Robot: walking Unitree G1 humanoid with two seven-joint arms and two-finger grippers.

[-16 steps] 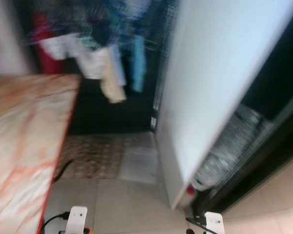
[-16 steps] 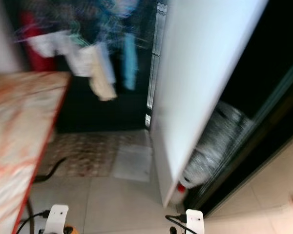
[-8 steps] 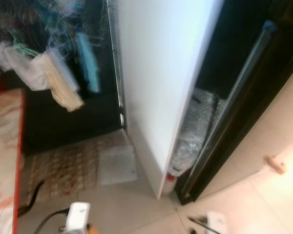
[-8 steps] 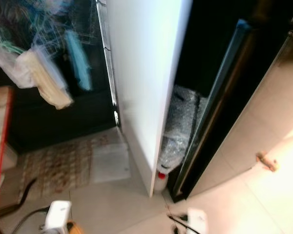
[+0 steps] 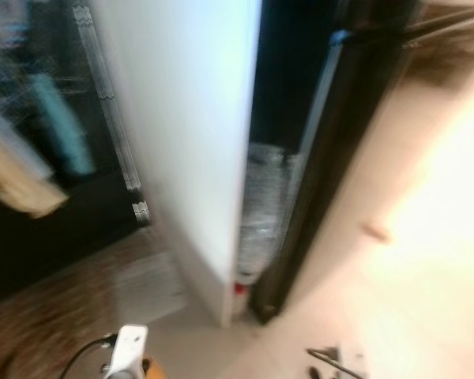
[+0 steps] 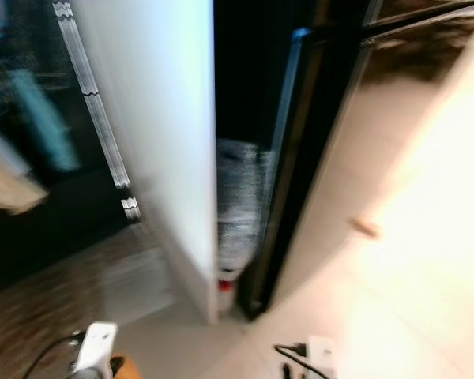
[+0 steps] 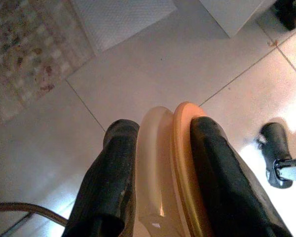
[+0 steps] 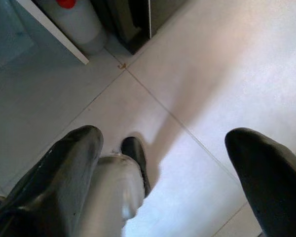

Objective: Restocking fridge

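Note:
My left gripper (image 7: pixel 158 128) is shut on a smooth cream and orange object (image 7: pixel 160 163), held low over the tiled floor. My right gripper (image 8: pixel 165 136) hangs open above the floor with nothing between its fingers. Ahead stands a tall white panel (image 5: pixel 189 134) and, right of it, a dark glossy door (image 5: pixel 316 174) seen edge on. In the dark gap between them sits a bundle of bubble wrap (image 5: pixel 261 205). A white bottle with a red cap (image 8: pixel 74 19) stands on the floor at the foot of the gap. The head views are blurred.
Clothes (image 5: pixel 55 134) hang in a dark area at the left. A patterned rug (image 7: pixel 24 54) and a pale mat (image 7: pixel 121 17) lie on the floor before the white panel. Bright open tiles spread to the right, with a small object (image 5: pixel 377 231) on them. My grippers show below.
The camera has swung to the right: the marbled table has left the picture, and the white panel and dark door now stand in the middle. More bright floor shows at the right.

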